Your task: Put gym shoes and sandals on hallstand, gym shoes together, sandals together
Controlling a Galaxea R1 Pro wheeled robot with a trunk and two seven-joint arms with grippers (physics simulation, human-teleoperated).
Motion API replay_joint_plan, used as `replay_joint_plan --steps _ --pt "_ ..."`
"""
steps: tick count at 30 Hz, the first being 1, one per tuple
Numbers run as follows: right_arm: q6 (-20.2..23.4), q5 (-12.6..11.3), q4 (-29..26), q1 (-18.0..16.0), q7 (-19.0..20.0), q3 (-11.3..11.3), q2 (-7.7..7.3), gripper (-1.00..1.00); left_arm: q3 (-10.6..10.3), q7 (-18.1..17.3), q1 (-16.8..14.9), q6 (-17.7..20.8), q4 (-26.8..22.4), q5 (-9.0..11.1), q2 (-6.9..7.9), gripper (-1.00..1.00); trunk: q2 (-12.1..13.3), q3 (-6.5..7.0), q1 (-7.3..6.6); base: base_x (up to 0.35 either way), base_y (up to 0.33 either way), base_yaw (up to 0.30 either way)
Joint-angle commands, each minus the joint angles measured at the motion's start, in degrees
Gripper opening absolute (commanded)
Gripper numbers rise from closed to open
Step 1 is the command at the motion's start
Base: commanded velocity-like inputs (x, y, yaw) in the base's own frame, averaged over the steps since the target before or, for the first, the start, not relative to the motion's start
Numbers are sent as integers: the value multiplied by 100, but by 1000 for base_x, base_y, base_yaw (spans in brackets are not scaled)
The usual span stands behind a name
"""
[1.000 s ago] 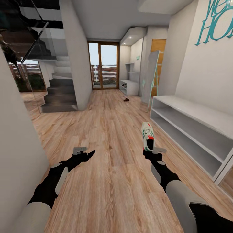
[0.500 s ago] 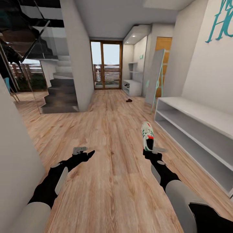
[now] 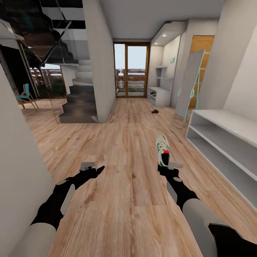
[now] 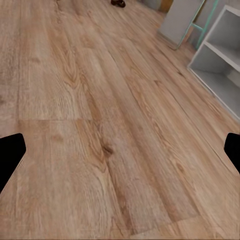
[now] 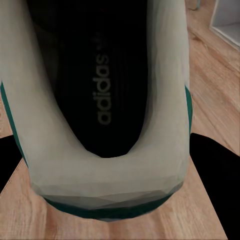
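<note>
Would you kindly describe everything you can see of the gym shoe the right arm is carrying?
The gym shoe is a white lace-up sneaker with green side stripes and a red-orange tongue patch. The right gripper holds it at the heel end, toe pointing away from the robot down the corridor, clear above the wood floor. In the right wrist view its pale heel collar curves around a dark insole printed "adidas", with a green band under the heel and dark fingers at either side. It looks like smooth leather.

Wood plank floor (image 3: 125, 142) across centre | dark staircase (image 3: 76, 103) upper left | glass door (image 3: 131, 71) top centre, daylight | long white bench (image 3: 228, 142) right edge
</note>
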Motion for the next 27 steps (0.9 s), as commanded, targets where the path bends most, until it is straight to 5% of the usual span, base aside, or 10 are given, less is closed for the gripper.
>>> replay_joint_plan --steps 1,27 --pt "-20 15 7 -5 -5 -21 5 -100 9 -17 -2 54 -5 58 0 100 -2 -6 2 333 0 35" --pt "-20 12 19 -5 -4 -32 -5 -100 9 -17 -2 54 -7 59 -8 100 -2 -6 2 324 0 2"
